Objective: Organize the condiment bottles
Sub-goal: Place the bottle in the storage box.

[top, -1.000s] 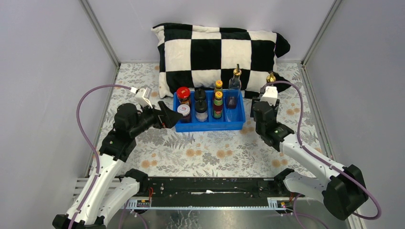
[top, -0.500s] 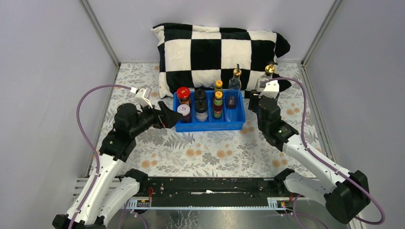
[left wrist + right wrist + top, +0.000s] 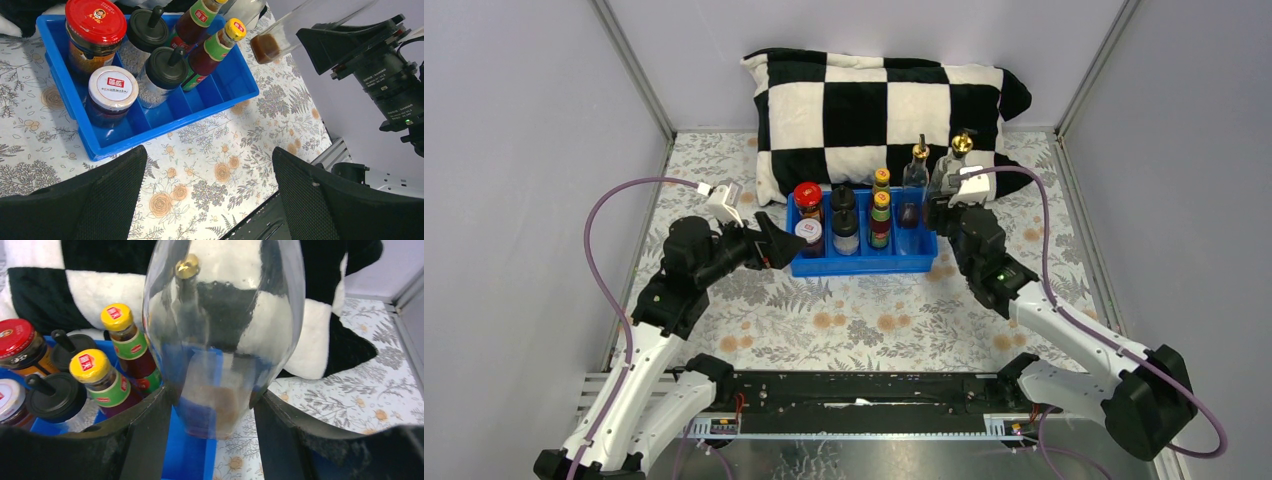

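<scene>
My right gripper (image 3: 945, 203) is shut on a tall gold-spouted glass bottle (image 3: 953, 165), held upright in the air over the right end wall of the blue tray (image 3: 864, 265). In the right wrist view the bottle (image 3: 222, 340) fills the gap between the fingers (image 3: 150, 435). In the tray stand a red-lidded jar (image 3: 808, 196), a white-lidded jar (image 3: 808, 232), two black-capped jars (image 3: 845, 228), two yellow-capped sauce bottles (image 3: 881, 214) and another gold-spouted bottle (image 3: 915, 175). My left gripper (image 3: 770, 241) hangs open and holds nothing, just left of the tray (image 3: 165, 125).
A black-and-white checkered pillow (image 3: 884, 95) lies right behind the tray. Grey walls close in the floral tabletop (image 3: 864, 320) on three sides. The tray's near right compartment (image 3: 192, 460) has no bottle in it.
My right gripper has carried the gold-spouted bottle leftward from beside the tray to above its right end. The left arm has not moved.
</scene>
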Robot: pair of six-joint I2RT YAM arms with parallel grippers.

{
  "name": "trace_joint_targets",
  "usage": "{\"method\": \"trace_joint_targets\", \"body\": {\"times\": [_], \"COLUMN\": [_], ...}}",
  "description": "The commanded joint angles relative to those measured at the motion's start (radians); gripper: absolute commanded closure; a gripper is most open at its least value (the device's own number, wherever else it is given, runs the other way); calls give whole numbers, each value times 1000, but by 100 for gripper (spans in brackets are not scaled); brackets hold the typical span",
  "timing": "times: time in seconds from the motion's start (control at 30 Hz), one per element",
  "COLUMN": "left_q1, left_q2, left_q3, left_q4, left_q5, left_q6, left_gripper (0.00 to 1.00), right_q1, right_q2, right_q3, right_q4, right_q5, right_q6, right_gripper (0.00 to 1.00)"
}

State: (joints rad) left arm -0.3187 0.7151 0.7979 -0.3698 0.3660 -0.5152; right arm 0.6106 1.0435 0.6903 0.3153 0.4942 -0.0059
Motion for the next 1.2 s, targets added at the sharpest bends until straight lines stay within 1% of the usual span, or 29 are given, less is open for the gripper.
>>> {"method": "trace_joint_targets", "body": {"times": [0.0, 0.37, 0.93, 1.17], "left_q1": [4, 4, 4, 4], "left_q2": [-2, -3, -19, -20], "left_q3": [-11, -7, 6, -7], "left_q4": [34, 30, 8, 13], "left_q5": [-2, -4, -9, -10], "left_q6": [-6, -9, -6, -3], "left_gripper": [1, 1, 1, 1], "right_q1": [36, 120, 146, 146], "right_q2": [17, 79, 97, 124], "right_q3": [36, 35, 34, 19], "right_q4": [168, 203, 209, 237], "right_q5": [-35, 22, 58, 70], "right_q6": [-24, -25, -30, -43], "right_gripper": [70, 70, 70, 70]}}
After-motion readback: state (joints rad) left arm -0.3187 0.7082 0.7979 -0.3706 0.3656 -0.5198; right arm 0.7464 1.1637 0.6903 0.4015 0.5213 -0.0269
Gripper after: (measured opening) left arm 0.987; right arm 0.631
